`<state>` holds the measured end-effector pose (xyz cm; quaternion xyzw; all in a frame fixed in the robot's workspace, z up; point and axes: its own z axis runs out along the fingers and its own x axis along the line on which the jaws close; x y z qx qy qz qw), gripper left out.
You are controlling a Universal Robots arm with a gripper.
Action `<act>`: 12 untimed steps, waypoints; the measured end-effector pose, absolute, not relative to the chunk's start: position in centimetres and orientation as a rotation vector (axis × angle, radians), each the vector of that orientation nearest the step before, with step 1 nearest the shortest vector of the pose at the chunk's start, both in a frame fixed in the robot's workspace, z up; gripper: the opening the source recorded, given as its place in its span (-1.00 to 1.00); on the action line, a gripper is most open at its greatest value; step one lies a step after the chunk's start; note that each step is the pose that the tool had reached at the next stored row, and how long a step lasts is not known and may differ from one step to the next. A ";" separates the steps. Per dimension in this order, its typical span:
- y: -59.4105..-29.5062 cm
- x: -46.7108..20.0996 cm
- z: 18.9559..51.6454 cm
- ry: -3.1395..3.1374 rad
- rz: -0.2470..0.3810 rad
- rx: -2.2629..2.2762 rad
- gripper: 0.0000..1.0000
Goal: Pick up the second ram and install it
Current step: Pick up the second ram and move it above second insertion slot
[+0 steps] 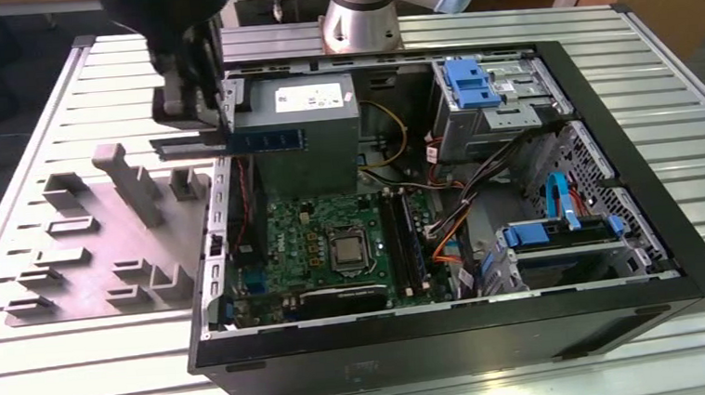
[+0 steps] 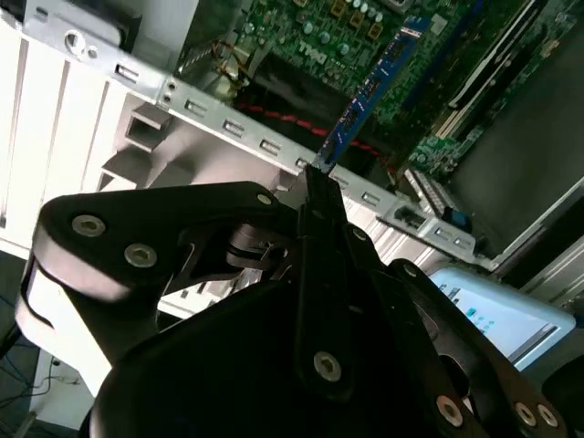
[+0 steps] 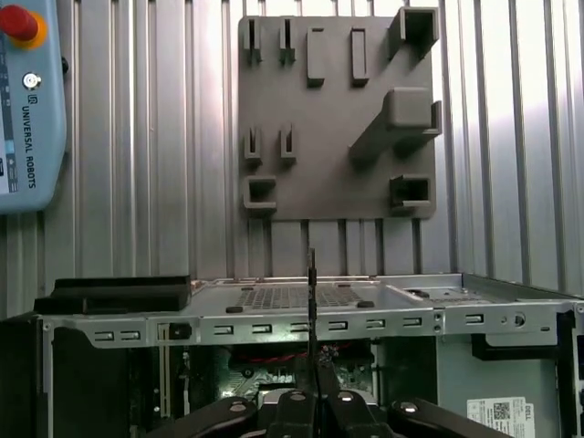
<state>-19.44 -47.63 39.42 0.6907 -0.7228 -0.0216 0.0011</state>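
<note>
The second ram (image 1: 269, 140) hangs in the air over the computer case's rim (image 1: 220, 202), beside the power supply (image 1: 302, 108) and well apart from the motherboard's black slots (image 1: 403, 240). Its middle is clamped in the gripper (image 2: 319, 196), narrowed tight on it, and its long axis runs out from both sides of the fingertips toward the exterior view's left and right. The clamped middle is hidden, and in the first wrist view the stick is edge-on, so its tilt is hard to judge.

A black metal claw (image 2: 318, 182) pinches the middle of a slim blue circuit-board stick (image 2: 370, 91), seen edge-on against a green motherboard (image 2: 310, 27), while a slotted silver metal case rail (image 2: 228, 123) crosses behind.
</note>
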 end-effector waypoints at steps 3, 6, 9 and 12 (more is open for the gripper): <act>-47.6 -18.5 39.4 -2.269 -0.068 2.169 -0.76; -47.6 -17.6 39.4 -2.269 -0.068 2.169 -0.76; -47.6 -16.7 39.4 -2.269 -0.068 2.168 -0.76; -47.6 -16.0 39.4 -2.269 -0.068 2.169 -0.76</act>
